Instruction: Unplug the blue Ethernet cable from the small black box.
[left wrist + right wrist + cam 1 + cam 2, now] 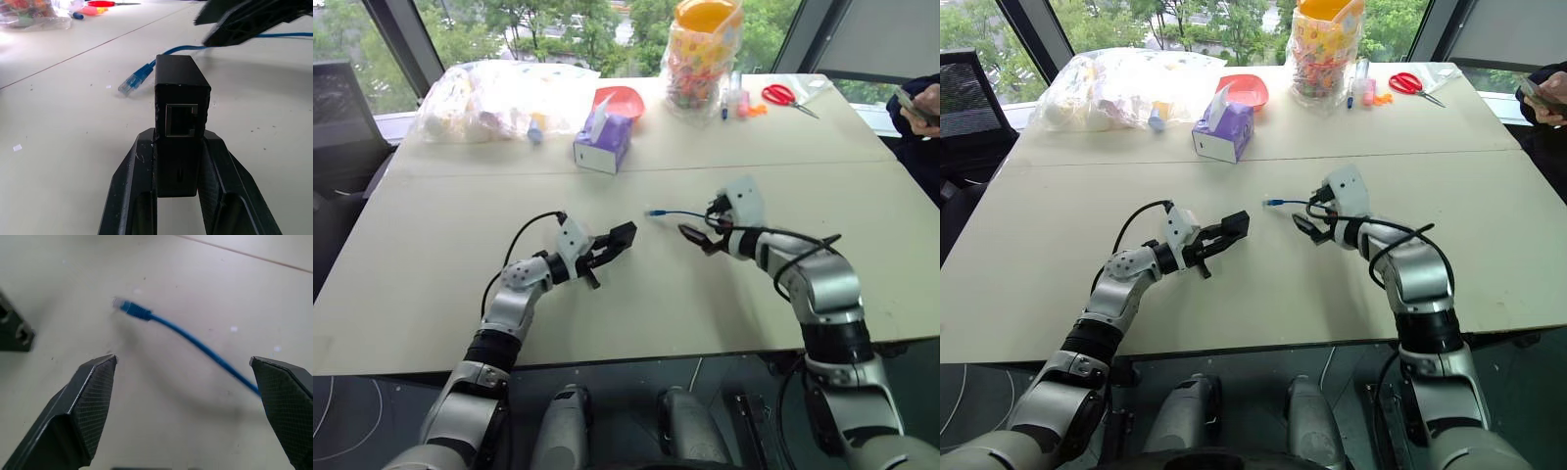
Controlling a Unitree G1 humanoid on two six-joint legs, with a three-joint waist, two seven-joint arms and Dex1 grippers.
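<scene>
My left gripper (625,235) is clamped on the small black box (179,122), which stands between its two fingers with its empty port facing back along them. My right gripper (183,377) has its fingers spread wide with nothing between them. The blue cable (195,345) lies loose on the pale table (431,284), its clear plug (651,211) unplugged and just beyond the box, at about two o'clock from it.

At the table's far edge, around twelve o'clock, a clear bag (700,54) holds bright mixed sweets or toys; I cannot tell which. At eleven o'clock sits a purple tissue box (604,142) with a tissue sticking up, beside a red bowl (622,98). Any lettering on these is too small to read.
</scene>
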